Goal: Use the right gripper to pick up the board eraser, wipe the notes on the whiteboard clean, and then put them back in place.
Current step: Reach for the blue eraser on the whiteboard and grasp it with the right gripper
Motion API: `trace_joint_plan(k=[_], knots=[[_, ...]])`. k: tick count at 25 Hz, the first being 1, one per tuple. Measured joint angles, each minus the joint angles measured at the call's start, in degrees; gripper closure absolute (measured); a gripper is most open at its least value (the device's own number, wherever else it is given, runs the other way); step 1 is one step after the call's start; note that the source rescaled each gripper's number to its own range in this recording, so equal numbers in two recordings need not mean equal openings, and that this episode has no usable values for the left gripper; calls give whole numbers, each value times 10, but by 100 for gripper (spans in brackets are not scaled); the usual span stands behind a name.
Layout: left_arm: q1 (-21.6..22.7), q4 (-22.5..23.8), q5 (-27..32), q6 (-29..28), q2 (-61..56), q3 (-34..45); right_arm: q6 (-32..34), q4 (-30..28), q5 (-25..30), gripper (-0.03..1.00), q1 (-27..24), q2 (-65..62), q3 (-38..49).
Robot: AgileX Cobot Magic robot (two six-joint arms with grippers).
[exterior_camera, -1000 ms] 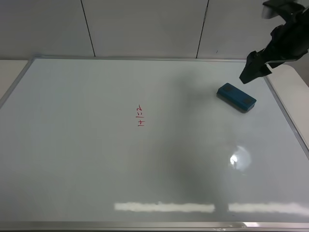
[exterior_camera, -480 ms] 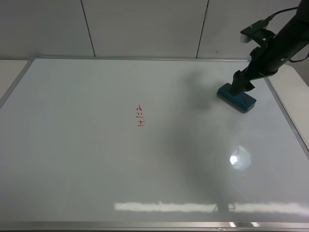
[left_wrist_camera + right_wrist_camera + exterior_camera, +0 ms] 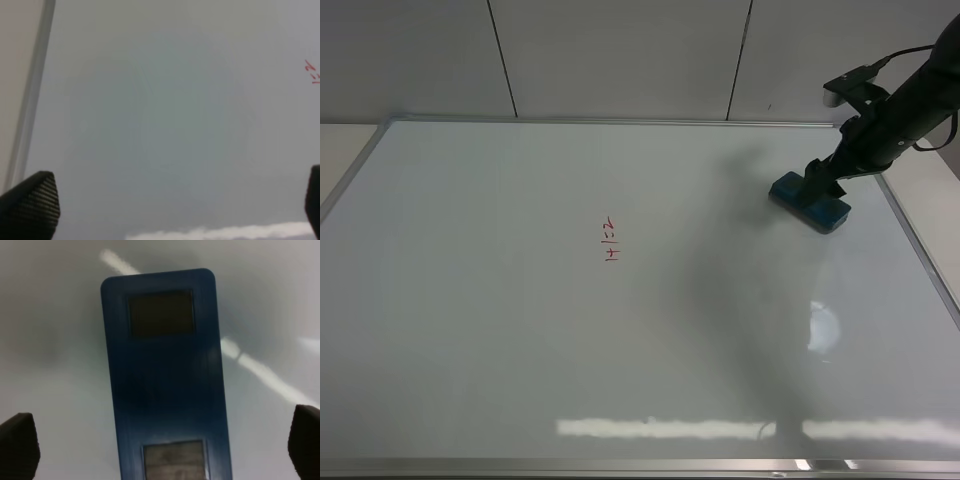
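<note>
Inspection finds one inscription. The notes [image 3: 611, 240] are small red handwritten marker characters on the whiteboard [image 3: 470, 320], left of its middle in the exterior high view. They run sideways to that camera and read roughly "1+1=2", though the middle sign is not sharp. The left wrist view catches only a few red strokes at its edge, too cut off to read.

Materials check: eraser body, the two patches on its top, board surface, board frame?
Board eraser: teal-blue body, smooth, faint sheen, rounded corners; looks like moulded plastic.
Top patches: dull grey, set into the body; material unclear, maybe felt or rubber.
Whiteboard: glossy white coated surface; it mirrors the ceiling lights.
Frame: thin silver-grey strip, probably aluminium.
</note>
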Motion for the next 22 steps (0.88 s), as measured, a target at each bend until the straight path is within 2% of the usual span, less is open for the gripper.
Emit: trace_joint_plan(k=[10,22], knots=[[0,0,0,0,0,0,-32,43,-23,-3,0,42,0],[0,0,0,0,0,0,-40,45,-24,-3,0,43,0]])
